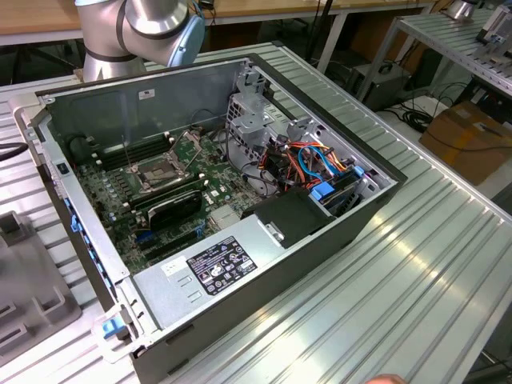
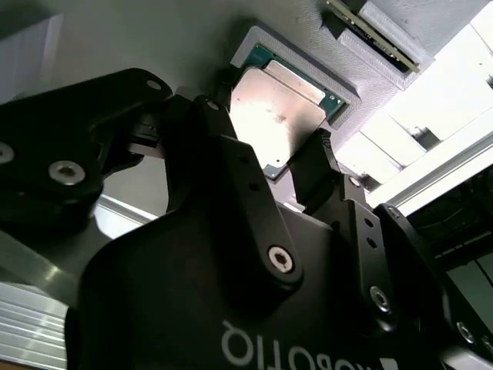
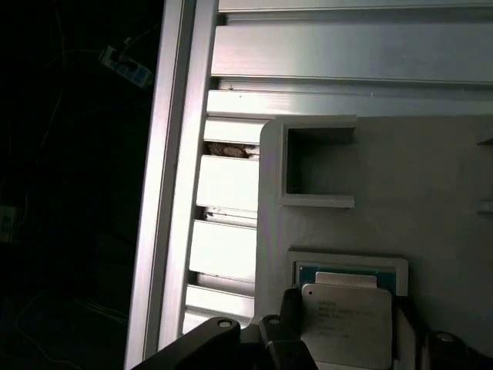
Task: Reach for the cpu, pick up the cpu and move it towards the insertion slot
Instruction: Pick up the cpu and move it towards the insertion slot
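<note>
Closest, in the second wrist view, the black pincer (image 2: 266,127) is open. One of its fingers (image 2: 231,166) stands on each side of the cpu (image 2: 281,116). They are close to the chip's edges, but it cannot be told whether they touch it.

The cpu is a pale, shiny square lying flat in a raised square recess of a grey holder (image 2: 339,96). A thin green-edged board (image 2: 370,35) sits in a second recess of the same holder. In the first wrist view, another square pocket (image 3: 320,166) in the holder has nothing in it. The holder rests on the ribbed aluminium table (image 3: 231,250).

In the exterior view, an open computer case (image 1: 336,232) lies on its side on the table. At the near end of the case is a silver power supply (image 1: 216,268) with a black label. Past that is a green motherboard (image 1: 120,200). The insertion slot (image 1: 164,172) sits on this board towards the case's far wall, as a shiny metal frame around a dark centre. A metal drive cage (image 1: 256,120) and a bundle of blue and orange cables (image 1: 320,164) fill the side of the case towards the exterior view's right.

Beyond the case's far wall, a grey joint of the arm (image 1: 148,28) with a pale blue cap stands above the table.
</note>
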Motion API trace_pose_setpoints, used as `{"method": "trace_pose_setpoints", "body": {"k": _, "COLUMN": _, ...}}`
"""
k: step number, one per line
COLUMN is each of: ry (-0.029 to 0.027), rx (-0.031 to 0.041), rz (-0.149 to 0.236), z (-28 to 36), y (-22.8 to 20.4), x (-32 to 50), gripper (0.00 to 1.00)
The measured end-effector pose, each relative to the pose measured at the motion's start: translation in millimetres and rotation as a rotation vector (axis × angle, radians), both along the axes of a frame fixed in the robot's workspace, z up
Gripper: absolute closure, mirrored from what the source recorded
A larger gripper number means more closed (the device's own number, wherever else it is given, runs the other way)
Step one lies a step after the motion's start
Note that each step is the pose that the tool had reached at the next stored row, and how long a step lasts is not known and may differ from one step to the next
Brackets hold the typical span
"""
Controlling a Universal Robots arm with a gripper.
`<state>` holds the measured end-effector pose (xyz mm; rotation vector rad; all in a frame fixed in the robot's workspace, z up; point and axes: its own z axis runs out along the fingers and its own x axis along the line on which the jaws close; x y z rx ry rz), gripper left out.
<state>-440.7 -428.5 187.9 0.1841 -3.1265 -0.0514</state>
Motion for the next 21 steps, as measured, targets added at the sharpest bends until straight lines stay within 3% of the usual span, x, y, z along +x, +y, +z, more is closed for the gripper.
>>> {"method": "trace_pose_setpoints", "body": {"k": 1, "ry": 0.0, "rx": 0.0001, "rz": -0.005, "z": 0.0, "y": 0.0, "x": 0.0, "gripper": 0.45}}
{"method": "trace_pose_setpoints", "body": {"k": 7, "ry": 0.0001, "rx": -0.0001, "rz": -0.147, "z": -0.5, "y": 0.0, "x": 0.0, "gripper": 0.45}}
{"method": "trace_pose_setpoints", "body": {"k": 10, "ry": -0.0003, "rx": 0.0004, "rz": -0.147, "z": -0.4, "y": 0.0, "x": 0.0, "gripper": 0.45}}
{"method": "trace_pose_setpoints", "body": {"k": 21, "ry": 0.0014, "rx": 0.0, "rz": -0.138, "z": 12.7, "y": 0.0, "x": 0.0, "gripper": 0.45}}
